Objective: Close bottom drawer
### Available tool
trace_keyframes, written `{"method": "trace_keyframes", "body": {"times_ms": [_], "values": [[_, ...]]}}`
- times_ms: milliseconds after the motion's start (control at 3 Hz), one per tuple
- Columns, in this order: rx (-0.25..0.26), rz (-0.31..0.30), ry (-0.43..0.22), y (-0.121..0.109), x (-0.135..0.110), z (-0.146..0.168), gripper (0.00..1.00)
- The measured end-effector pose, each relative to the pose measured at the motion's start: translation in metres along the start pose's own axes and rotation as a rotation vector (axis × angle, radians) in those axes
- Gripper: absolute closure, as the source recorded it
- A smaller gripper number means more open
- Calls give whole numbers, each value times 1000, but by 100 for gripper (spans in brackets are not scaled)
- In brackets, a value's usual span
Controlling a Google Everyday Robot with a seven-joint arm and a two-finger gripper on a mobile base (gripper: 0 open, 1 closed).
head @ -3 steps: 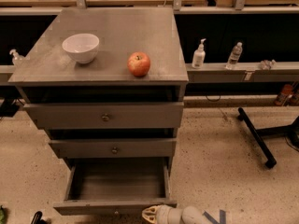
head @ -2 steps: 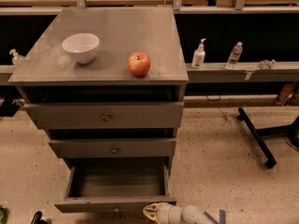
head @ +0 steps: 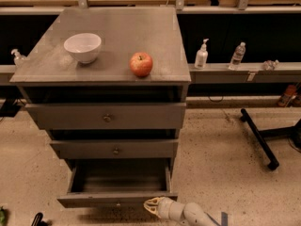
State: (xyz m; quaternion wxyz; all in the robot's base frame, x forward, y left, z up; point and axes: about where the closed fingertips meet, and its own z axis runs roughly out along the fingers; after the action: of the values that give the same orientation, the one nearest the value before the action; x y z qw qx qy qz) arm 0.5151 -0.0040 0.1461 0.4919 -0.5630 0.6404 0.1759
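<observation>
The bottom drawer of the grey three-drawer cabinet is pulled out, and its empty grey box shows from above. Its slim front panel faces the lower edge of the view. My gripper comes in from the bottom right, its pale tip against the right end of that front panel. The arm trails off toward the lower right corner. The middle drawer and the top drawer sit nearly flush with the cabinet.
On the cabinet top stand a white bowl and a red apple. A ledge at the right carries a pump bottle and a water bottle. A black stand leg lies across the speckled floor.
My gripper has moved toward the cabinet, and the bottom drawer's front panel has slid inward a little with it. Less of the drawer's inside shows now.
</observation>
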Motion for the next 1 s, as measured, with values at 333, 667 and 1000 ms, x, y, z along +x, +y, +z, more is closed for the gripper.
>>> {"method": "trace_keyframes", "body": {"times_ms": [333,667,1000], "values": [[3,0,-1,1,0,-1,100],[48,-9,-6,-25,4,6,100],[48,-9,-6,-25,4,6,100]]}}
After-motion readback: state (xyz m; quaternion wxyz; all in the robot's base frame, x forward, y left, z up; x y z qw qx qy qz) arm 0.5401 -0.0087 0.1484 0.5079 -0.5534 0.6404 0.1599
